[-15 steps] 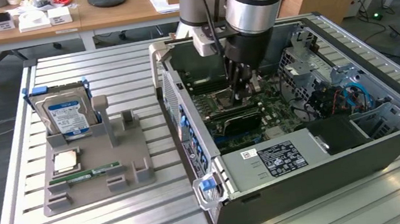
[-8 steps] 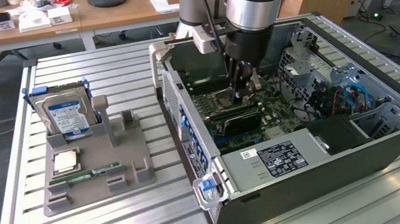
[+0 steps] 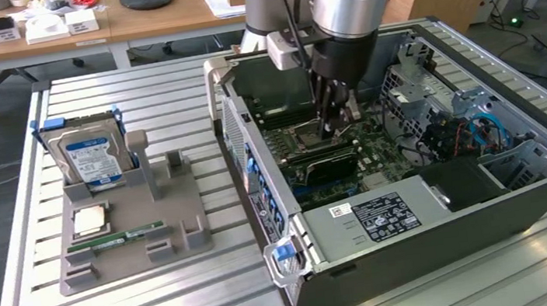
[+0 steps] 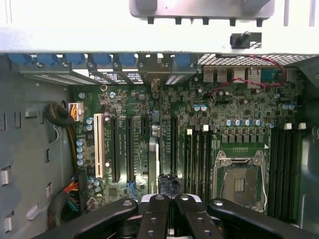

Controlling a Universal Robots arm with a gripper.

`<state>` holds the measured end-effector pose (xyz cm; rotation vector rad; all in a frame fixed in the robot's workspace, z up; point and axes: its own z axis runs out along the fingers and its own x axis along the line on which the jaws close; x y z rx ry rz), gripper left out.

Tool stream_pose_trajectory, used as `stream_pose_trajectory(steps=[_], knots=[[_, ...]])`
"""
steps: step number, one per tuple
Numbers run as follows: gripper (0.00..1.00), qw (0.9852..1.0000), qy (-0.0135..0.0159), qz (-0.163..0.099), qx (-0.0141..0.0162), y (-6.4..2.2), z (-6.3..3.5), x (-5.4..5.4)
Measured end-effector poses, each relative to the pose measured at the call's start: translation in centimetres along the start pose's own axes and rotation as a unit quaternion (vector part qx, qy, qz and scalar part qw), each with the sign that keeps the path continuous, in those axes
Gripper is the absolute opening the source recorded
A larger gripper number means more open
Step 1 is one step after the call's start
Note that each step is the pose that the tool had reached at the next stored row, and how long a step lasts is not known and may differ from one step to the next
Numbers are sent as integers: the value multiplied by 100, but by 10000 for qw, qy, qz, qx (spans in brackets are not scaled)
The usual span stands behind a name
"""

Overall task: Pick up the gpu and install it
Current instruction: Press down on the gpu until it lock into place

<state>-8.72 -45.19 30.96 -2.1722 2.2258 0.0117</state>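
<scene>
At the left of the exterior view we see a grey stand [image 3: 181,211] on the slatted table, holding a silver hard drive [image 3: 93,159] upright and a narrow green RAM stick [image 3: 117,239] lying flat. Right of it, at centre frame, lies an open computer case [image 3: 419,229]. The arm reaches down into it, the gripper [image 3: 338,125] with its fingers drawn tight together. Just beneath the fingertips the gpu [image 3: 322,164] stands on edge on the motherboard. They do not pinch it.
</scene>
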Motion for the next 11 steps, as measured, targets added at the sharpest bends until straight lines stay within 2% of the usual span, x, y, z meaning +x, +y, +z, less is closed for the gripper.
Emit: stream_pose_trajectory(steps=[5, 11], knots=[[11, 10000, 0, 0, 0, -7, -78, -3], [11, 10000, 0, 0, 0, -8, -81, -3]])
